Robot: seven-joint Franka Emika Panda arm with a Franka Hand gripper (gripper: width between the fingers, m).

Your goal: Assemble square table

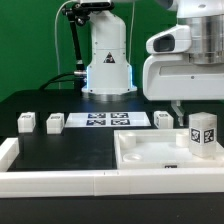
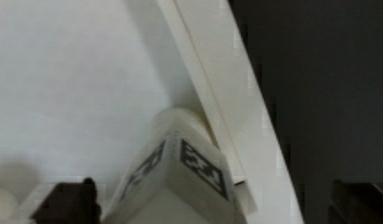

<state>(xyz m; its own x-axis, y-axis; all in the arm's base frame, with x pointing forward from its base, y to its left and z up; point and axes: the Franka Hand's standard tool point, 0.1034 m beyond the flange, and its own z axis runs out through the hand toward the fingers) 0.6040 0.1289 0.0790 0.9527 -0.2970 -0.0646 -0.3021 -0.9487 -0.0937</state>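
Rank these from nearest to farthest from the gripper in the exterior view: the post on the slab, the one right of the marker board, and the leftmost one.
1. Upright post: on the slab, right by the gripper, exterior view's right.
2. Mid-right post: just past the marker board's right end.
3. Leftmost post: far left in that view.

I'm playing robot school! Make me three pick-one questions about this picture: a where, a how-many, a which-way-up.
1. The small white tagged post at the exterior view's far right stands: A on the large white square plastic slab; B on the marker board; C on the white rail.
2. How many such posts show? A two; B four; C six.
3. Which slab face is up? A smooth; B rimmed, recessed; C neither.
Answers: A, it's in the slab's corner; B, three more sit on the black table; B, its rim shows.
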